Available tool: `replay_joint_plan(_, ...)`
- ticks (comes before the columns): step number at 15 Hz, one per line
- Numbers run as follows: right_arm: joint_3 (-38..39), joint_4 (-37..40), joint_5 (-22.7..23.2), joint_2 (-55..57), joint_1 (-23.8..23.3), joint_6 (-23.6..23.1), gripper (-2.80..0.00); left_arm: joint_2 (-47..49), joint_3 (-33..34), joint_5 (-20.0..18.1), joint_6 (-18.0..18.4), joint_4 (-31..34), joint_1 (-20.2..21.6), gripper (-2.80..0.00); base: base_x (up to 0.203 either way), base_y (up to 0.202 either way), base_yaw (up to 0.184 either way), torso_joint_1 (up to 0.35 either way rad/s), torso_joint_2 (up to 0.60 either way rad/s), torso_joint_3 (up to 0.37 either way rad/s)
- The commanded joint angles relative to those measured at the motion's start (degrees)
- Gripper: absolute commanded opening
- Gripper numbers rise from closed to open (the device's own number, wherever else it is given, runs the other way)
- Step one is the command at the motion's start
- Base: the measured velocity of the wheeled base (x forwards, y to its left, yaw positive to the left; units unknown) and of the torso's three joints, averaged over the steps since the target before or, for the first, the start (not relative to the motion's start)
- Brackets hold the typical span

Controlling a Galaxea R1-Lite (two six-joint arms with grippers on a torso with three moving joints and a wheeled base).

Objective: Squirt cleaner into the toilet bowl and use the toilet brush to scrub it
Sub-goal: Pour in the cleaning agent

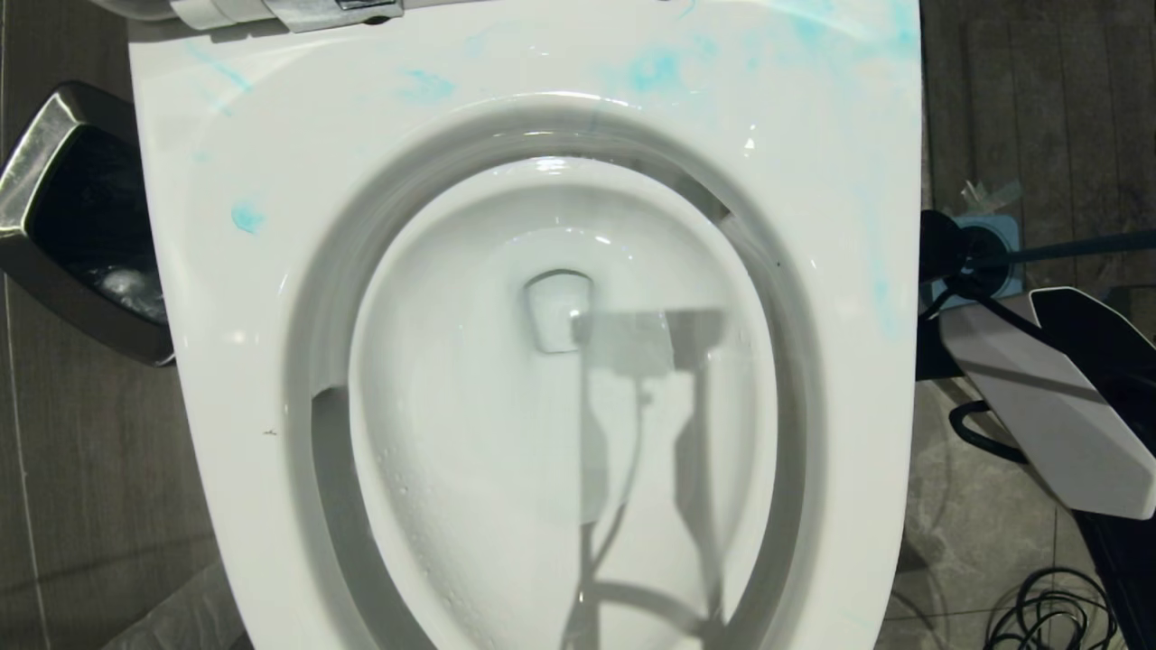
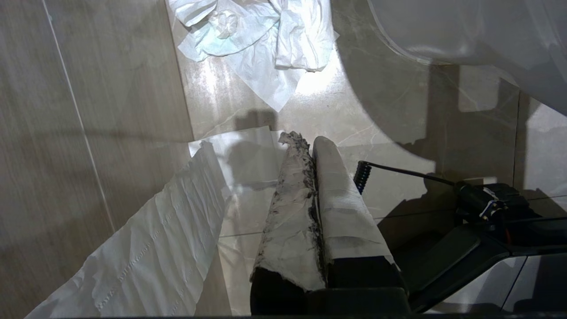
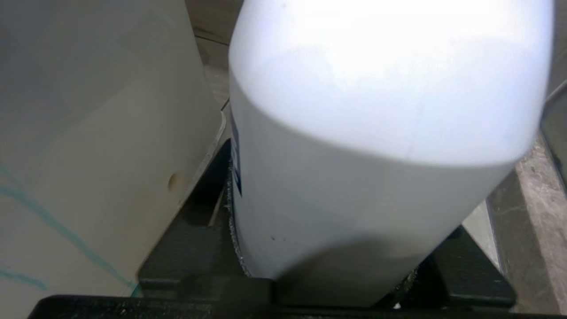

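right gripper [image 3: 336,283]: fingers clamp a white bottle [image 3: 354,133], beside the toilet bowl [image 1: 271,298] outer wall | left gripper [image 2: 312,146]: pressed together, paper-wrapped, above floor tissue [image 2: 257,40] | cleaner [image 1: 655,70]: blue smears on seat | toilet brush [image 1: 1075,248]: near right arm

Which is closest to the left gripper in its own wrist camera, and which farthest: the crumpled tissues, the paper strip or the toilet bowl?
From the left gripper:
1. paper strip, on the floor right alongside its fingers.
2. crumpled tissues, on the floor ahead of the fingertips.
3. toilet bowl, ahead and off to the other side, only a little farther.
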Motion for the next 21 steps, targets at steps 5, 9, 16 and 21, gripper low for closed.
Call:
replay_joint_plan(5,0.52,-0.40,-1.07,-2.03,0.11,-0.32,-2.80,0.09,0.00,-0.03,0.07,0.01,0.01,-2.80,0.000,0.000,0.000,0.000,0.00,0.000)
replay_joint_plan(9,6.05,0.84,-2.43,-9.87,0.02,-0.35,-2.80,0.09,0.00,-0.03,0.05,0.01,0.01,-2.80,0.000,0.000,0.000,0.000,0.00,0.000)
replay_joint_plan(16,22.40,12.11,-3.79,-34.46,-0.05,-0.31,-2.80,0.09,0.00,-0.03,0.03,0.01,0.01,-2.80,0.000,0.000,0.000,0.000,0.00,0.000)
replay_joint_plan(21,35.96,26.70,-5.19,-56.80,0.21,0.15,-2.80,0.09,0.00,-0.03,0.00,0.01,0.01,-2.80,0.000,0.000,0.000,0.000,0.00,0.000)
